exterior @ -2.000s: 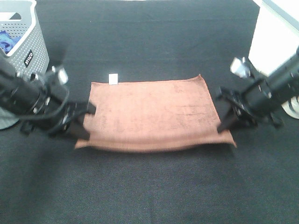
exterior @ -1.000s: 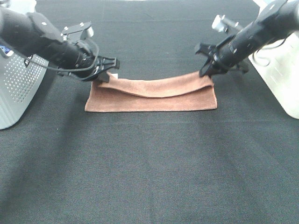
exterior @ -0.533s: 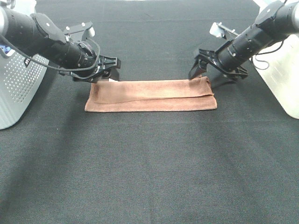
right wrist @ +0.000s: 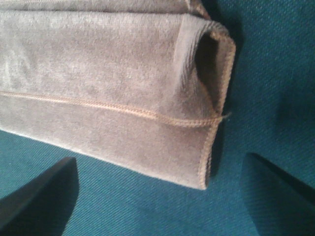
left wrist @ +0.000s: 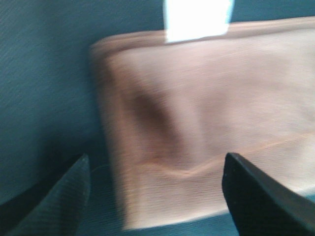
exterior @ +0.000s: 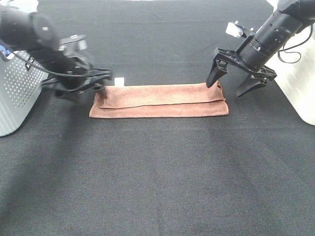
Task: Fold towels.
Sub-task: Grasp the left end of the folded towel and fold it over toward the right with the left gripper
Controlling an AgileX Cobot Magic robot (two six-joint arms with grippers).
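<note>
The brown towel (exterior: 158, 101) lies flat in the middle of the black table (exterior: 157, 177), a bit toward 12 o'clock. It is folded one time into a long strip. Its white tag (exterior: 118, 81) sticks out at the far edge, near 11 o'clock.

The left fingers (left wrist: 256, 196) are spread wide and hold nothing. They hang over the towel's 9 o'clock end. The right fingers (exterior: 213, 73) are also spread wide and empty, just above the 3 o'clock end.

Some things could go wrong. The top layer does not line up with the bottom one, so a strip shows along the near side. The next fold may come out crooked. At the 3 o'clock end the fold puffs open like a small loop. A finger could catch in it and drag the towel out of shape. A grab may also pick up only one layer.

A gray basket (exterior: 17, 98) stands at 9 o'clock, close to the left arm, which might bump it. A white bin (exterior: 300, 93) stands at 3 o'clock, near the right arm.
</note>
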